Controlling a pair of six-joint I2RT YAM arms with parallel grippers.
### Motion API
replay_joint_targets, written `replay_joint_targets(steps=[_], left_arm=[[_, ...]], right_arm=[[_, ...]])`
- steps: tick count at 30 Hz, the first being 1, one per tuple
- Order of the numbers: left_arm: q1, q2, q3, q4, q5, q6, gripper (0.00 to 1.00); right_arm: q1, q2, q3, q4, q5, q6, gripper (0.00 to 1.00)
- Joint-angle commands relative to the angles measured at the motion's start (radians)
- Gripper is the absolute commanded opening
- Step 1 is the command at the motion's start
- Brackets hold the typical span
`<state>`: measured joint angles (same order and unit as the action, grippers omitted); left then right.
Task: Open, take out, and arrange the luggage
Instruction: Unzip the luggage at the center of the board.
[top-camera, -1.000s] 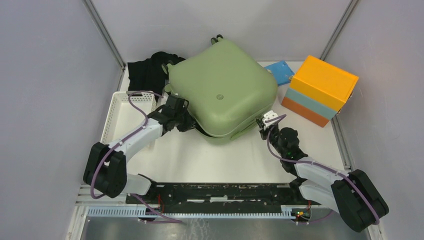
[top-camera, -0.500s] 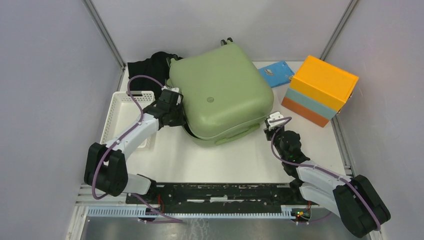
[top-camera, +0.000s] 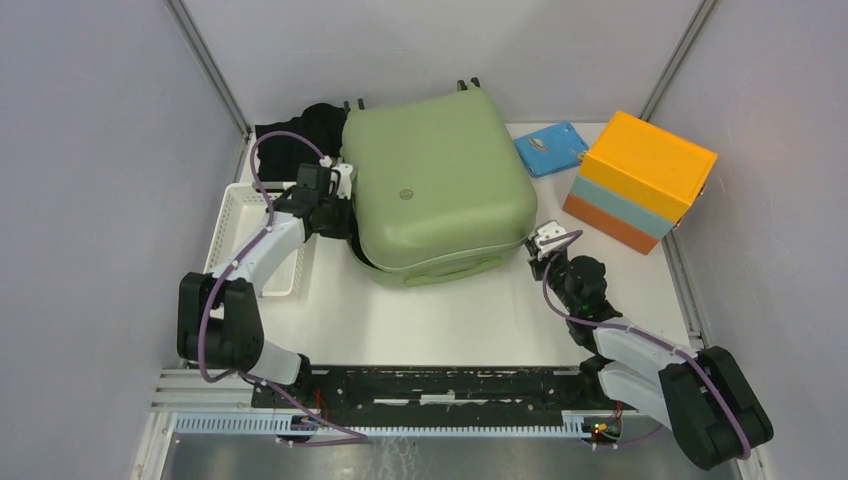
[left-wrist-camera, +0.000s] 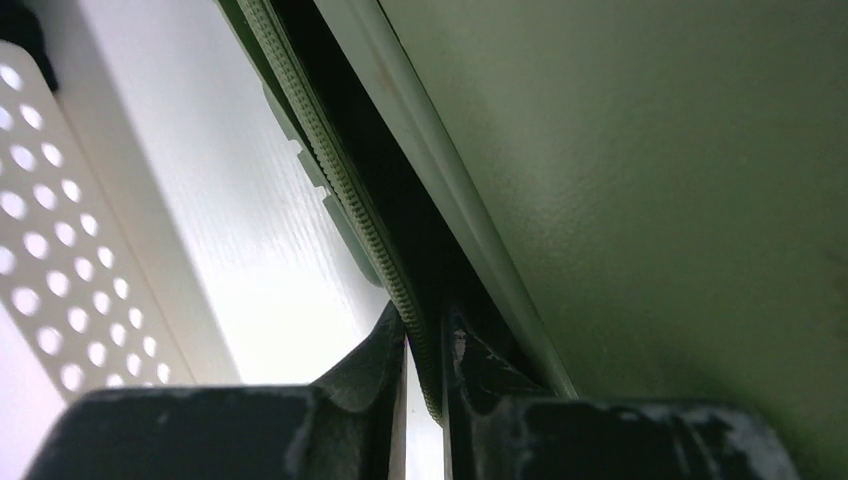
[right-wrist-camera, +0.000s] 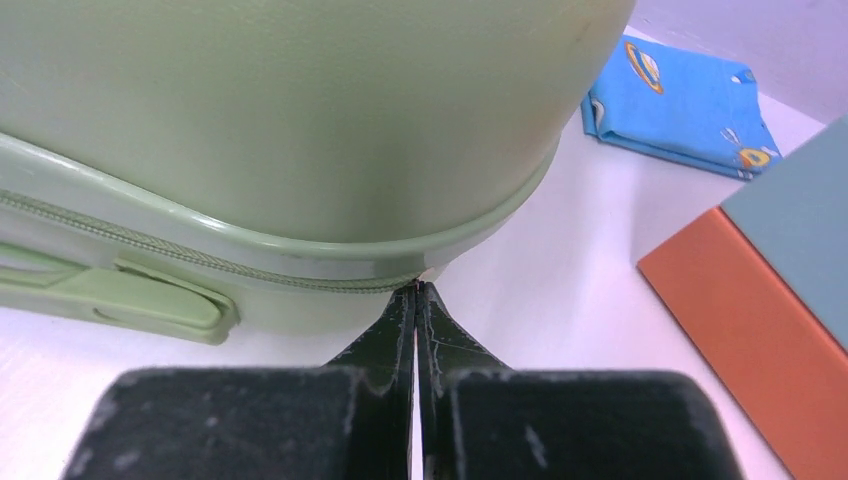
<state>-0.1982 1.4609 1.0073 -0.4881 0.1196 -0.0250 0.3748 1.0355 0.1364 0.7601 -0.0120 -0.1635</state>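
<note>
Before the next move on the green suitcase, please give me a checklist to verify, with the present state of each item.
1. Left end effector grips the luggage zip edge: ok, it pinches the band.
2. Right end effector free: not ok, shut on the zip pull at the corner seam.
3. Lid open: not ok, only a dark gap on the left side.
4. Orange and blue box apart from the luggage: ok.
5. Contents: cannot tell, hidden.

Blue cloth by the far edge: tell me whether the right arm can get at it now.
Probably yes, once it lets go of the zip pull. The right gripper, shut at the luggage's corner, has open table ahead between the luggage and the orange box, up to the blue cloth.
</note>
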Motion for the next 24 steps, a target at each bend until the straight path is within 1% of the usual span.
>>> replay_joint_targets(steps=[1, 3, 6, 10, 12, 16, 18, 21, 22, 24], left_arm=[[0.033, 0.110, 0.027, -0.081, -0.110, 0.454, 0.02], [0.046, 0.144, 0.047, -0.083, -0.115, 0.469, 0.02], [0.049, 0.142, 0.027, -0.067, -0.117, 0.476, 0.02], [0.049, 0.080, -0.017, -0.034, -0.117, 0.491, 0.02], [0.049, 0.068, -0.013, -0.035, -0.117, 0.482, 0.02], [0.055, 0.037, 0.022, -0.051, -0.105, 0.424, 0.04], [0.061, 0.003, 0.048, -0.062, -0.075, 0.358, 0.14], [0.070, -0.091, 0.071, -0.062, -0.002, 0.296, 0.32], [0.072, -0.119, 0.077, -0.057, 0.003, 0.279, 0.38], [0.076, -0.169, 0.089, -0.053, 0.012, 0.255, 0.48]], right_arm=[[-0.071, 0.015, 0.061, -0.078, -0.053, -0.112, 0.00], [-0.118, 0.030, 0.091, -0.126, -0.123, -0.138, 0.00], [-0.178, 0.059, 0.093, -0.114, -0.225, -0.134, 0.00], [-0.205, 0.089, 0.092, -0.086, -0.259, -0.158, 0.00], [-0.224, 0.099, 0.096, -0.062, -0.278, -0.177, 0.00], [-0.259, 0.149, 0.146, -0.046, -0.350, -0.150, 0.00], [-0.258, 0.156, 0.148, -0.032, -0.377, -0.139, 0.00], [-0.257, 0.154, 0.139, -0.009, -0.405, -0.133, 0.00], [-0.257, 0.153, 0.138, -0.005, -0.412, -0.130, 0.00], [-0.258, 0.151, 0.139, -0.004, -0.425, -0.126, 0.00]])
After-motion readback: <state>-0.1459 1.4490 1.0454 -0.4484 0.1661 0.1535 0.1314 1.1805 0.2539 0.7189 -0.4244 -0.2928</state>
